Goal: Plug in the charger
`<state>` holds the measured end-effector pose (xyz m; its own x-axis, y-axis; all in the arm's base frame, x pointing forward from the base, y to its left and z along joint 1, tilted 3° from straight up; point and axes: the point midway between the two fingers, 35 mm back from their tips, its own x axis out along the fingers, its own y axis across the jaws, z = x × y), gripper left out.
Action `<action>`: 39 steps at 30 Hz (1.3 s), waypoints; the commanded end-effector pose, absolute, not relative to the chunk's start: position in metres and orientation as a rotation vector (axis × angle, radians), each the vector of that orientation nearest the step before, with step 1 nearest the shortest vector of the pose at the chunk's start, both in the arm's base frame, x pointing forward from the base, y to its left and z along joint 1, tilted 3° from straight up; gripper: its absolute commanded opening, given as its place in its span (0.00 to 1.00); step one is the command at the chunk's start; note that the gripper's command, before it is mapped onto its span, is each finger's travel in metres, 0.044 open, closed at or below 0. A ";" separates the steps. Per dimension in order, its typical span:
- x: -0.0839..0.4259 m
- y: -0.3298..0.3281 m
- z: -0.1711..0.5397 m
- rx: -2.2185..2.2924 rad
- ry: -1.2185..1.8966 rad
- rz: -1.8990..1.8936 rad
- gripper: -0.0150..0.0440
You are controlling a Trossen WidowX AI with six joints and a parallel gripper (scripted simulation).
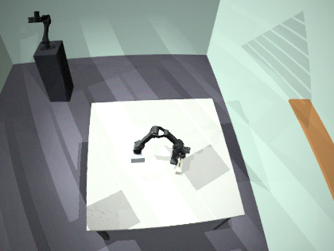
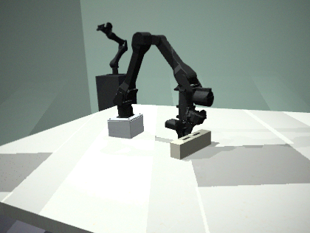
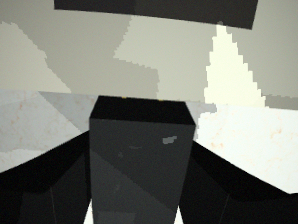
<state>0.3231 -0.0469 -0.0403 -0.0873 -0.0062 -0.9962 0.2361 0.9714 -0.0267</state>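
Note:
The black charger [image 3: 141, 165] is between the fingers of my gripper [image 2: 184, 133] [image 3: 137, 140], which is shut on it. Only tiny yellow bits of the two prongs show at the charger's far face; the rest is hidden. The beige power strip [image 1: 178, 171] [image 2: 195, 144] [image 3: 100, 55] lies on the table, its two dark outlets facing up. In the wrist view its lower edge meets the charger's far face, and a dark outlet recess [image 3: 160, 11] lies beyond. My fingertips are low, close to the strip's side towards the arm base. I cannot tell whether the prongs touch the strip.
The arm's grey base block [image 1: 137, 158] [image 2: 125, 128] stands on the white table [image 1: 115, 131] [image 2: 111, 184], left of the strip. A second arm [image 1: 46, 29] [image 2: 119, 51] stands on a dark pedestal [image 1: 53, 73] [image 2: 105, 92] beyond the table. An orange bar [image 1: 314, 135] is at the far right.

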 end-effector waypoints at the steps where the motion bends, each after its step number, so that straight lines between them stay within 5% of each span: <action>1: 0.325 -0.047 -0.041 0.180 1.650 -0.202 0.25; 39: 0.338 -0.050 -0.040 0.180 1.649 -0.202 0.25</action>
